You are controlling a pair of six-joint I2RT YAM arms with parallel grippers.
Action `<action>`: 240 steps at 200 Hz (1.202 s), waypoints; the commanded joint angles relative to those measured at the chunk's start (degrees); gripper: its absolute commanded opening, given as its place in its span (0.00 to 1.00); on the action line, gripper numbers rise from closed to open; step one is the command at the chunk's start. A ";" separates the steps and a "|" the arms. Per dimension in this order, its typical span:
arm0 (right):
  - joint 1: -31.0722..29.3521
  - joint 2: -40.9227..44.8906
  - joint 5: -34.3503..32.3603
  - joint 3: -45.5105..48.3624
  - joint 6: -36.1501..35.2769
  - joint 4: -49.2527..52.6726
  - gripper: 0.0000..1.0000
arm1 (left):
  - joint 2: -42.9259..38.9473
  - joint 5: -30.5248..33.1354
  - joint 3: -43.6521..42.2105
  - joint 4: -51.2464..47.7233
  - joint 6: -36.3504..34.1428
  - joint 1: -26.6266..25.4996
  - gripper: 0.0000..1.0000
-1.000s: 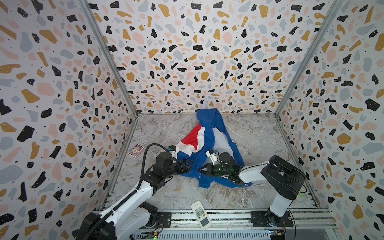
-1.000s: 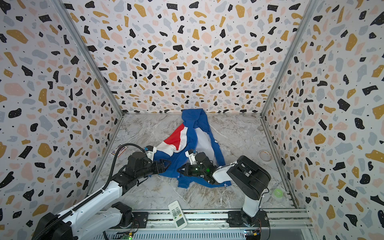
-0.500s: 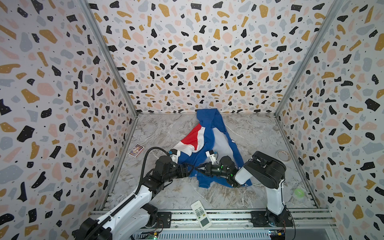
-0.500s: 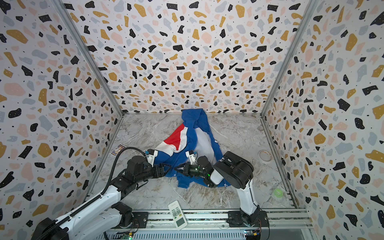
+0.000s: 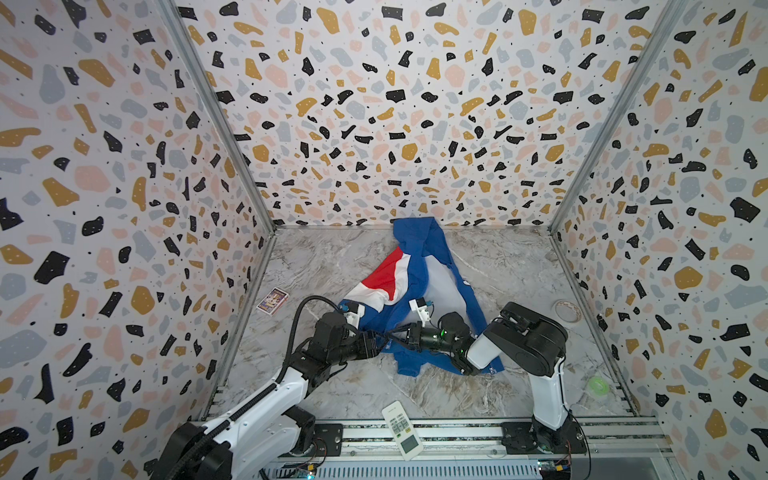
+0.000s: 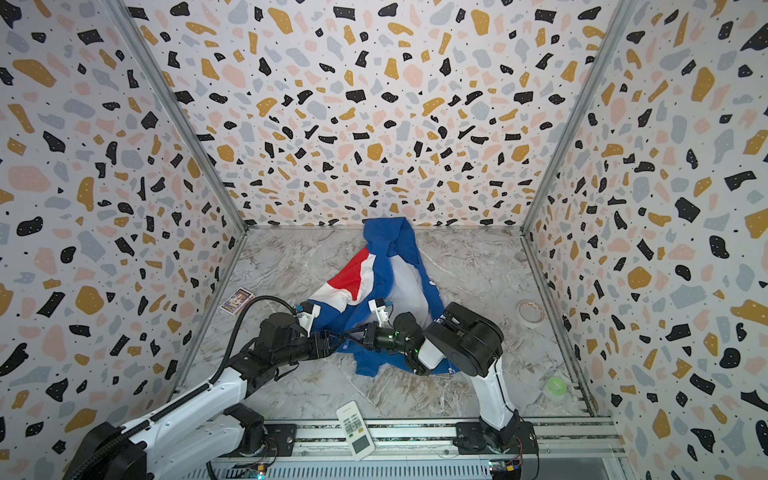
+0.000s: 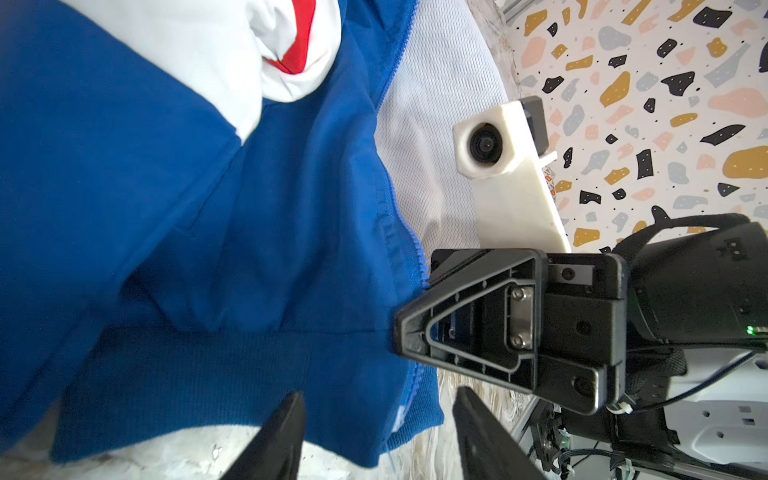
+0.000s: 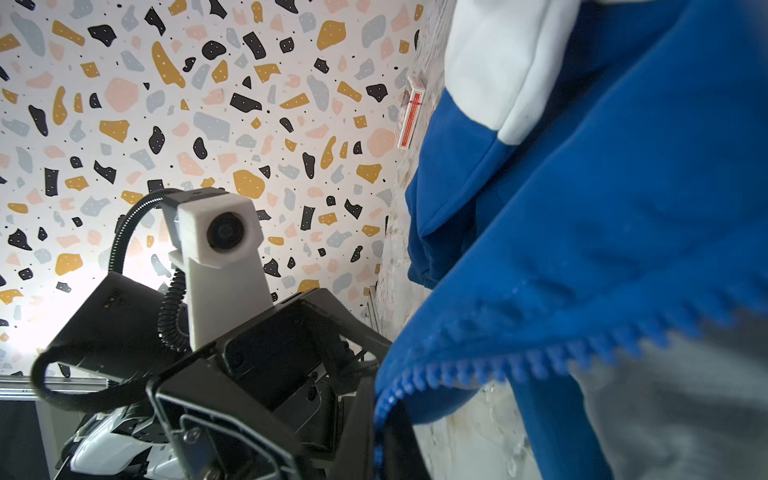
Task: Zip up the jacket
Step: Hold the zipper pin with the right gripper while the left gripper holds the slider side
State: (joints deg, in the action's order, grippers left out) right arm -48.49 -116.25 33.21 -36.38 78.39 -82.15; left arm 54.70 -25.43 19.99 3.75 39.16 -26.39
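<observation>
Jacket [image 5: 415,266] spread on the marble worktop [image 5: 332,257] toward the back wall, hood nearest that wall, hem nearest the arms. Front open in both top views: white mesh lining [image 7: 436,104] exposed beside a single bare row of blue zipper teeth [image 7: 390,137], no joined stretch visible anywhere. At the toothed edge just above the ribbed hem, right tool [image 7: 411,320] closed tight, clamped on the jacket. At the lower corner of the hem, left tool [image 7: 379,390] with fingers apart, straddling the cloth, not gripping; contact with the cloth not clear. Slider and second row of teeth not made out in any view. Judged stage: very start, preparation of the bottom ends for joining, nothing zipped. Left to do, on this reading: a hold on the hem corner, mating of the two bottom ends in the slider, then a pull of the slider along the whole front toward the hood. Apart from the jacket and uninvolved: remote control [image 5: 401,428], small card box [image 5: 272,300], roll of tape [image 5: 566,309].
</observation>
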 commanded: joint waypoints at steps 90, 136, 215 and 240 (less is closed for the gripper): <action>-0.46 0.49 1.40 -3.70 -2.25 3.87 0.00 | 1.99 -2.56 -2.24 4.95 0.44 -0.41 0.42; -0.43 0.23 2.45 -4.18 -2.45 4.28 0.00 | 2.41 -2.08 -1.72 5.56 0.70 -0.44 0.30; -0.56 1.20 3.09 -4.36 -3.59 5.68 0.00 | 5.42 -3.27 -1.18 7.68 0.70 -0.41 0.03; -0.56 1.45 3.59 -4.23 -3.47 7.48 0.00 | 5.51 -3.31 -0.92 7.81 0.58 -0.47 0.00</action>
State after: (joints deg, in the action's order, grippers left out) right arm -48.66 -116.57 35.16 -39.51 75.94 -76.53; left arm 60.14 -27.99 18.37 9.13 39.92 -26.50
